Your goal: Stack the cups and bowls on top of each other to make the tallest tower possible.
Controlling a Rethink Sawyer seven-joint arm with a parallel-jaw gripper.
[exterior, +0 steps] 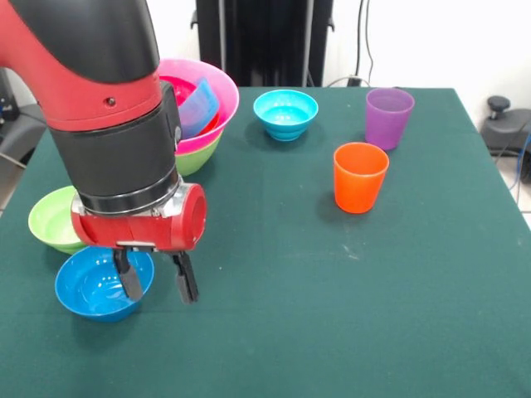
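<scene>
Bowls sat nested at the table's far left, forming the tower: a lime green base bowl, a huge pink bowl above it, with a red bowl and a tilted pale blue bowl inside. A cyan bowl stood alone near the far edge; the purple cup and orange cup stood upright to its right, near each other but apart. At the near left lay a second lime green bowl and, just beside it, a blue bowl. The gripper hung fully open and held nothing, one finger over the blue bowl's rim, the other outside it. The table wore dark green cloth with faint pale marks. Behind stood a white wall, cables, dark equipment and a chair base. No writing was readable.
</scene>
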